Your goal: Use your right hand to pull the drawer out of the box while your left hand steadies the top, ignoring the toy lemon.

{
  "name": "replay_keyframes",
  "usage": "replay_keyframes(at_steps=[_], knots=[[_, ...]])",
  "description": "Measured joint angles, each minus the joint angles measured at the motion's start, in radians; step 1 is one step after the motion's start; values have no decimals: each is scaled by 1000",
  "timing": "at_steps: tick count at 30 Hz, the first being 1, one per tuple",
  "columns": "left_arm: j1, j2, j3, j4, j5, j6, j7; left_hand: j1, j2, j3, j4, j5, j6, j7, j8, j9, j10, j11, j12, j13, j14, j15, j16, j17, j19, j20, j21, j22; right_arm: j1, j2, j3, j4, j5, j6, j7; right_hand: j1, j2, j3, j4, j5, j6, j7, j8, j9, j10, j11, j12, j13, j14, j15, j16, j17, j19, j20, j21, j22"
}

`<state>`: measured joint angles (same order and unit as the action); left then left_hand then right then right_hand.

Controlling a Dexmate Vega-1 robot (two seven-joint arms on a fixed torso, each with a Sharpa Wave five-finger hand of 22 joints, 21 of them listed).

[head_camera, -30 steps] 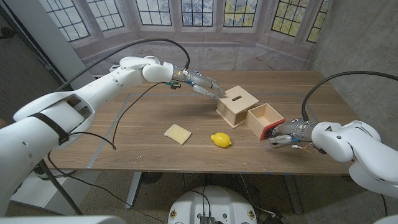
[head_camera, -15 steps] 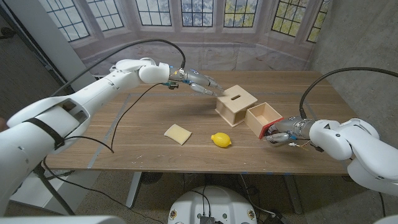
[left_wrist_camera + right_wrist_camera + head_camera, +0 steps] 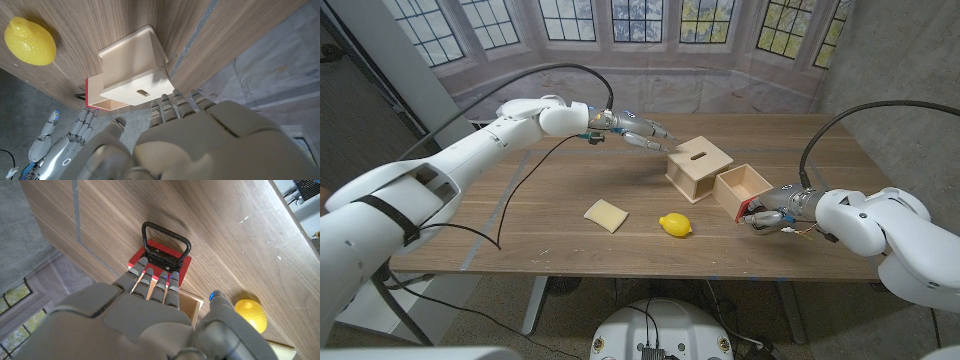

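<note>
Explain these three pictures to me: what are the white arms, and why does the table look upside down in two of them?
It is a robot with two arms. One camera looks down from its head; each wrist has its own, turned, so the table flips. On the table are a wooden box, its drawer pulled mostly out, a toy lemon and a pale flat piece. The right robot hand has its fingers at the drawer's red front, by its black handle. The left robot hand reaches toward the box's far top edge; contact is unclear.

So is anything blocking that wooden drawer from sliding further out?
Nothing visible. The wooden drawer with its red front opens onto bare wooden table toward the right hand; the yellow toy lemon lies off to one side.
</note>
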<state>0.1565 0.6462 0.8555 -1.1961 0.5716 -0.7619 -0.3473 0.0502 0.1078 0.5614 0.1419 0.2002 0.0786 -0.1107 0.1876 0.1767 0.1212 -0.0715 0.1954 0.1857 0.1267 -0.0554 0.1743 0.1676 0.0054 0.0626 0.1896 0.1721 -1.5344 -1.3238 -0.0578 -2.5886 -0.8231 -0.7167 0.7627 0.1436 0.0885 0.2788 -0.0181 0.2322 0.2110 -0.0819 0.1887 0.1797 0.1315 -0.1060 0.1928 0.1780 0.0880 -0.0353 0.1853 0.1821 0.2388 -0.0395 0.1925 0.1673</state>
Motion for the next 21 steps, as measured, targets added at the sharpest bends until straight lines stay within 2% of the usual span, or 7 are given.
replay_keyframes(at_steps=[9, 16, 21], knots=[[8, 5, -7, -10, -10, 17, 1, 0, 0, 0, 0, 0, 0, 0, 0, 0, 0, 0, 0, 0, 0, 0, 0, 0, 0, 0, 0, 0, -92, -12, 86, -19, 4, -18, -4, 0, 0, 0, 0, 0, 5, -5, 0, 0, 4, -4, 0, 2, 0, 0, 0, 0, 0, 0, 0, 0], [36, 25, -31, -54, -24, 40, 0, 0, 0, 0, 0, 0, 0, 0, 0, 0, 0, 0, 0, 0, 0, 0, 0, 0, 0, 0, 0, 0, -159, 29, 153, -30, -27, -4, 5, 0, 0, 0, 0, 0, 8, -3, 0, 0, 7, -7, 0, 2, 11, -1, 4, 0, 9, -2, 0, 0], [61, 43, -52, -91, -35, 65, -1, 0, 0, 0, 0, 0, 0, 0, 0, 0, 0, 0, 0, 0, 0, 0, 0, 0, 4, -4, 0, 0, -181, 63, 178, -35, -54, 18, 16, 0, 0, 4, -4, 5, 21, -4, 4, 0, 19, -7, 7, 2, 11, -1, 4, 0, 18, 0, 0, 0]])
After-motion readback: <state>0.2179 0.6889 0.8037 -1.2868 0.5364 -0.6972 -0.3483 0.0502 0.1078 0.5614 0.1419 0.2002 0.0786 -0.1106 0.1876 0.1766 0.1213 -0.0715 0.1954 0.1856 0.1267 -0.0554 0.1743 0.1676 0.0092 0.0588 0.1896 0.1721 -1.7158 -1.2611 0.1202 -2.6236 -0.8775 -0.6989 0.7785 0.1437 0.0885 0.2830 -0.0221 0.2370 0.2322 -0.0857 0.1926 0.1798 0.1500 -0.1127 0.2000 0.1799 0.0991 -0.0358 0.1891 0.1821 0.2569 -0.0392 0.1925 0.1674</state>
